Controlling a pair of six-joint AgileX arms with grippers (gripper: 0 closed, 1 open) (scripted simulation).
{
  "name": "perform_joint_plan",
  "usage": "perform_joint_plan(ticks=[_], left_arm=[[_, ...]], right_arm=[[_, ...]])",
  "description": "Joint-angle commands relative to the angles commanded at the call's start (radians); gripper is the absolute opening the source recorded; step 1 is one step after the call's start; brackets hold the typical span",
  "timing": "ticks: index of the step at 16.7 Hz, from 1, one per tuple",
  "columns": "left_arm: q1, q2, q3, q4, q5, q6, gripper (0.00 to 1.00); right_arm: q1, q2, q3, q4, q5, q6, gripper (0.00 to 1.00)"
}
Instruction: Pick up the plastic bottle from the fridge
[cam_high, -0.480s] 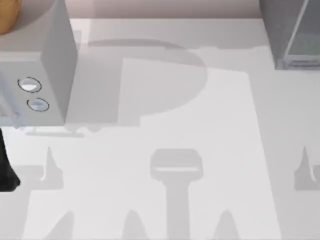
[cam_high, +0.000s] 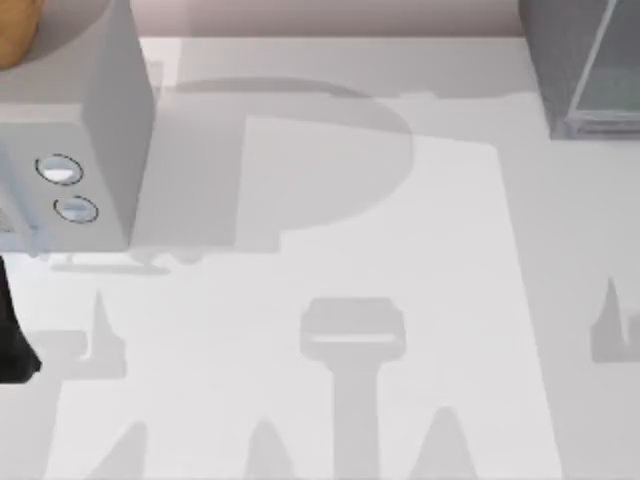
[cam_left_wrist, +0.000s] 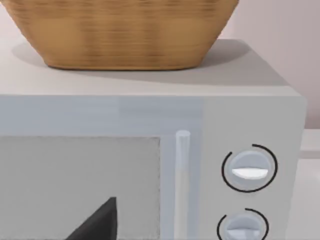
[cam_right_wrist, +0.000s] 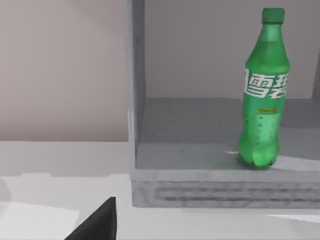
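Observation:
In the right wrist view a green plastic bottle with a white label and a green cap stands upright on the floor of the open fridge, towards one side of the compartment. A dark part of my right gripper shows at the edge of that view, well short of the fridge and apart from the bottle. From above, the fridge is the dark grey box at the table's far right corner. A dark part of my left gripper faces the microwave door.
A light grey microwave with two round dials stands at the far left, its handle beside the door window. A woven basket sits on top of it. The white table lies between the two appliances.
The arm shadows at the table's right and lower right have shifted slightly. The microwave, fridge and left-side shadows look the same.

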Motion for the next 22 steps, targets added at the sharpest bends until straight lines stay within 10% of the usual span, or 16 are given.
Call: perform_joint_plan(ticks=[14,22], left_arm=[[0.0,0.0,0.0,0.0,0.0,0.0,1.0],[0.0,0.0,0.0,0.0,0.0,0.0,1.0]], right_arm=[[-0.371,1.288,0.128,1.154,-0.359,0.012,1.0],[-0.456,1.57,0.156,1.402,-0.438,0.016,1.0]])
